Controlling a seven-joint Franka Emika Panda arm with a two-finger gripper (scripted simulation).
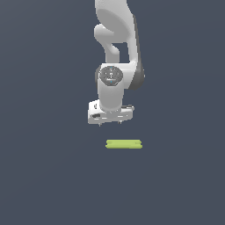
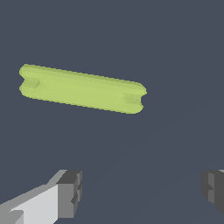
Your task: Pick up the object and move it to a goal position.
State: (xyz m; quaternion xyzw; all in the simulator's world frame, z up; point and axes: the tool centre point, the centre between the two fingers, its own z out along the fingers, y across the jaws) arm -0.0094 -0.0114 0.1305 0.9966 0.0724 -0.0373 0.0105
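Lime-green bar (image 1: 124, 144) lies flat on plain dark grey floor (image 1: 44, 176).

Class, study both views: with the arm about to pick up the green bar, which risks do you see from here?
1. The gripper is open but not over the lime-green bar; descending straight down would likely miss it.
2. The bar is thin and flat on the surface, so the fingers may hit the surface or slip off.

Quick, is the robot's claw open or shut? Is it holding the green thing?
Gripper: open, holding nothing. The green bar lies apart from its fingers, not between them.
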